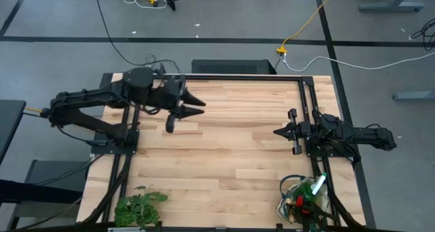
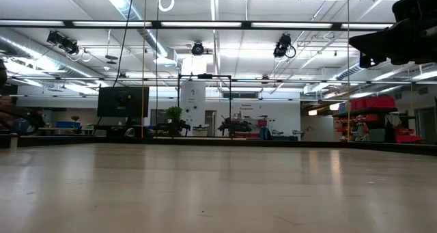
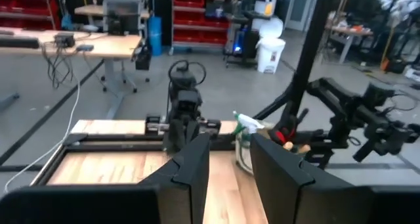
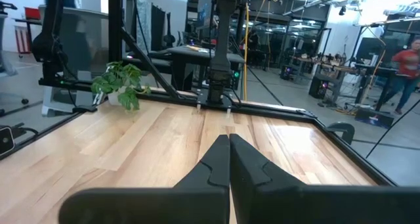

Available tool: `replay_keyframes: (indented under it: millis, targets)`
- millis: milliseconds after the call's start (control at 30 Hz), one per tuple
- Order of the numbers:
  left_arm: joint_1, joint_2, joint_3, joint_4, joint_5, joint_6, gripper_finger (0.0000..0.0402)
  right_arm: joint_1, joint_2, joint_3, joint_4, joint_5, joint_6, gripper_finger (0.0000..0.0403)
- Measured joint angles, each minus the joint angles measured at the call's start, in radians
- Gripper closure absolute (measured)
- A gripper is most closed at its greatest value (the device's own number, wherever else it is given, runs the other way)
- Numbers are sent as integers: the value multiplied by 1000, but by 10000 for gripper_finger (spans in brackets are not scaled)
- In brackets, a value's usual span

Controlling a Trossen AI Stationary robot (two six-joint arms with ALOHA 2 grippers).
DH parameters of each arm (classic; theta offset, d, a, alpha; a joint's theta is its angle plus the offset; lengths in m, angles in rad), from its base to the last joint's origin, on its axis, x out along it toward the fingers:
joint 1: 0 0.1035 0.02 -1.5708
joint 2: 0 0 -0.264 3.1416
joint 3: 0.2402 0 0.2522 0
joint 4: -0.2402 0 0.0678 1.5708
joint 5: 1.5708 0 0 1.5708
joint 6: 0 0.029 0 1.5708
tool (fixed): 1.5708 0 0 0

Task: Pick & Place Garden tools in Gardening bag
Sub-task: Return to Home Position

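As no tool is seen outside the filled gardening bag, packing is judged done; the left gripper is held parted and empty, the right gripper closed.

Down in the lower right of the high view sits the gardening bag: cream canvas, dark green trim, upright, mouth open. The green spray bottle pokes out on a tilt, and the red glove is tucked inside just beside it.
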Motion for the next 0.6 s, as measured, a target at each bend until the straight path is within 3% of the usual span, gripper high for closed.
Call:
replay_keyframes:
  millis: [600]
  targets:
    - [-21,-347,-463,287,3,-1,284,0,0,0,0,0,0,401]
